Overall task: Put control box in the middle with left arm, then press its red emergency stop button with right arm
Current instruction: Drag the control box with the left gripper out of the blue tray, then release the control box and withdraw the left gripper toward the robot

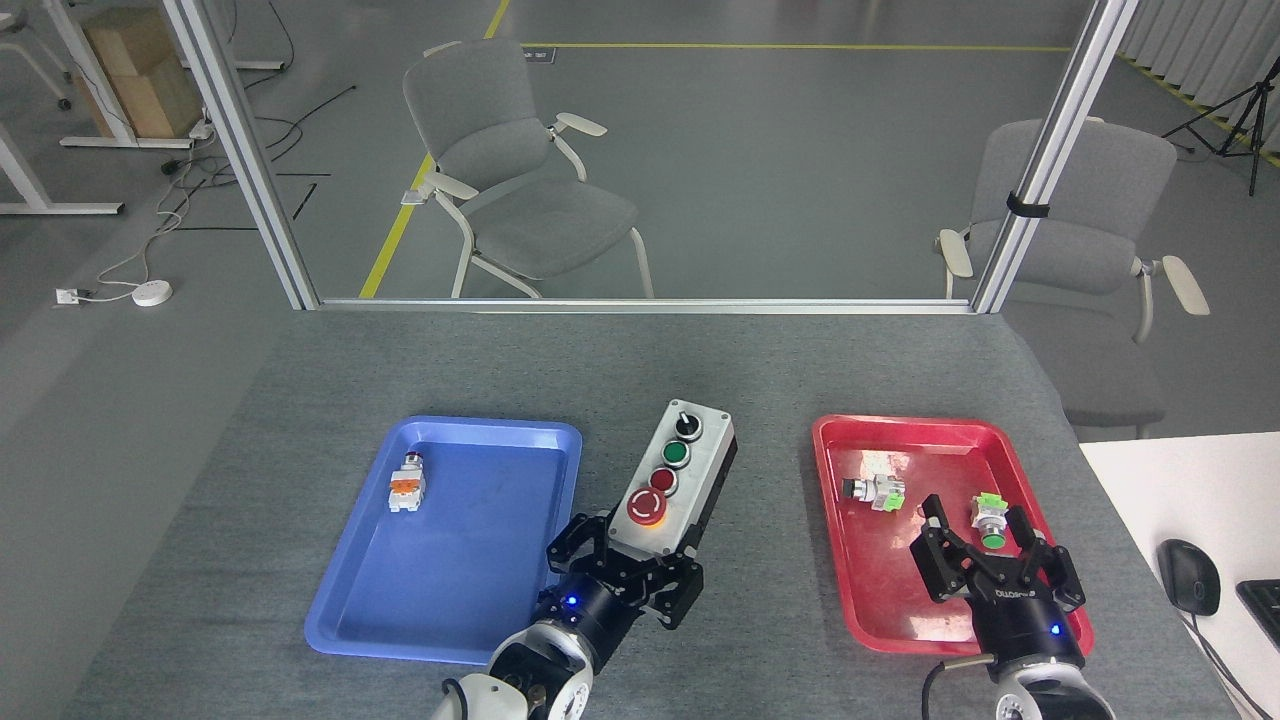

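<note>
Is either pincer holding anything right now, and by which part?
The left pincer grips the control box by its near end, beside the big red button. The right pincer is open and empty.

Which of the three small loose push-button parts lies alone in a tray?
The white-and-orange push-button part in the blue plastic tray; the other two, black-headed and green-headed, share the red plastic tray.

Counts on the table
One control box (682, 476), two trays, blue (520, 436) and red (830, 440), three loose push-button parts (407, 484) (872, 490) (990, 520), two grippers (625, 570) (992, 545).
</note>
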Controlling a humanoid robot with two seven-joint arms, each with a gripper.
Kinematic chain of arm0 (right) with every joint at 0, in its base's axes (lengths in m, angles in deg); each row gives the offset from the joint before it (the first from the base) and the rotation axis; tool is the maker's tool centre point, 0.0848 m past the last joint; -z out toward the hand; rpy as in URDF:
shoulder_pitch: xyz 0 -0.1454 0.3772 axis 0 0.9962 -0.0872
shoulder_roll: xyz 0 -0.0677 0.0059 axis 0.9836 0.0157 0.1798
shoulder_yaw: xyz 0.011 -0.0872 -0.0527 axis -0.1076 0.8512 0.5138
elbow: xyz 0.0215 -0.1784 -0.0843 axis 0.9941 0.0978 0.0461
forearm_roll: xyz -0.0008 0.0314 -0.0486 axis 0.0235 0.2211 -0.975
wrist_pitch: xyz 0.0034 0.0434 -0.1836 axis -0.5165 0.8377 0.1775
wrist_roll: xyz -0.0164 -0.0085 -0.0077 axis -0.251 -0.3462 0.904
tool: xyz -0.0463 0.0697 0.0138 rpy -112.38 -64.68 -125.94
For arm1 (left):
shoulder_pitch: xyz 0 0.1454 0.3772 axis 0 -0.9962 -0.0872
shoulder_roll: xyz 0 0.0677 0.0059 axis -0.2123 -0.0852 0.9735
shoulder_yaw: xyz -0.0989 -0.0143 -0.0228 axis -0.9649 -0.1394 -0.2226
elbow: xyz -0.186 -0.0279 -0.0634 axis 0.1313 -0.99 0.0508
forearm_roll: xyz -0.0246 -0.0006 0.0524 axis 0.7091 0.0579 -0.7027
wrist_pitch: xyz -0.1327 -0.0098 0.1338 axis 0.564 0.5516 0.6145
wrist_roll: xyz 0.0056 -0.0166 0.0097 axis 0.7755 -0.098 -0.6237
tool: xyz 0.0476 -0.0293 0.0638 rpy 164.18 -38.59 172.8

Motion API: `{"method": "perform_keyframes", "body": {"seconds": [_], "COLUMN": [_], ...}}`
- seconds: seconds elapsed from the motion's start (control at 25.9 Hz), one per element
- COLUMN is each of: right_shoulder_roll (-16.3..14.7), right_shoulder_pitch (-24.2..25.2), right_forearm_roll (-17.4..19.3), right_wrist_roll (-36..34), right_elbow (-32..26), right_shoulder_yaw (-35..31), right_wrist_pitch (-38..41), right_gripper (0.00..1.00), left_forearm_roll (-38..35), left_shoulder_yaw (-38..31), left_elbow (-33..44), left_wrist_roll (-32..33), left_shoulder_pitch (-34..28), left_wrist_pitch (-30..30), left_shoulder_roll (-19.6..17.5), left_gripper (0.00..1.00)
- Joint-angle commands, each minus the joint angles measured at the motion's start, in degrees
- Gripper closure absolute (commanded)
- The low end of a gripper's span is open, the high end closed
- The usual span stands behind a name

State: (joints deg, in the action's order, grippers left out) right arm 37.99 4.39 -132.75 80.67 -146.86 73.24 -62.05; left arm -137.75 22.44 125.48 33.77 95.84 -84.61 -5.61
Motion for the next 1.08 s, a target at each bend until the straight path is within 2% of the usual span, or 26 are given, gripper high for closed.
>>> {"method": "perform_keyframes", "body": {"seconds": [0.0, 0.12, 0.35, 0.5, 0.69, 0.77, 0.89, 1.04], "right_shoulder_roll": [-0.03, 0.06, -0.12, -0.2, -0.29, -0.47, -0.64, -1.7], "right_shoulder_pitch": [0.03, 0.03, -0.05, 0.03, 0.03, -0.05, -0.14, -0.14], "right_forearm_roll": [0.03, 0.03, 0.03, 0.03, 0.12, 2.14, 8.2, 9.61], "right_wrist_roll": [-0.01, -0.01, -0.01, -0.01, -0.18, -0.01, -0.01, -0.18], "right_elbow": [0.0, 0.0, 0.0, 0.0, 0.0, 0.09, 0.09, 0.09], "right_shoulder_yaw": [0.0, 0.0, 0.0, -0.08, -0.17, -0.44, -0.61, -0.52], "right_wrist_pitch": [0.0, 0.0, 0.0, 0.0, -0.44, -1.23, -1.23, -0.53], "right_gripper": [0.0, 0.0, 0.0, 0.0, 0.0, 0.0, 0.0, 0.0], "left_forearm_roll": [-1.15, -3.96, -4.13, -3.34, -3.17, -3.17, -3.17, -3.08], "left_shoulder_yaw": [5.67, 8.22, 12.18, 12.35, 11.82, 11.82, 11.74, 11.74], "left_elbow": [-5.57, -11.28, -15.94, -20.24, -21.56, -21.56, -21.56, -21.65], "left_wrist_roll": [0.04, 0.04, 0.13, 0.22, 0.22, 0.22, 0.22, 0.22], "left_shoulder_pitch": [3.26, 5.55, 7.3, 9.32, 10.2, 10.2, 10.2, 10.2], "left_wrist_pitch": [0.07, 0.77, 2.35, 3.41, 3.5, 3.58, 3.94, 4.46], "left_shoulder_roll": [2.39, 4.59, 4.59, 4.59, 4.59, 4.59, 4.59, 4.59], "left_gripper": [1.0, 1.0, 1.0, 1.0, 1.0, 1.0, 1.0, 1.0]}}
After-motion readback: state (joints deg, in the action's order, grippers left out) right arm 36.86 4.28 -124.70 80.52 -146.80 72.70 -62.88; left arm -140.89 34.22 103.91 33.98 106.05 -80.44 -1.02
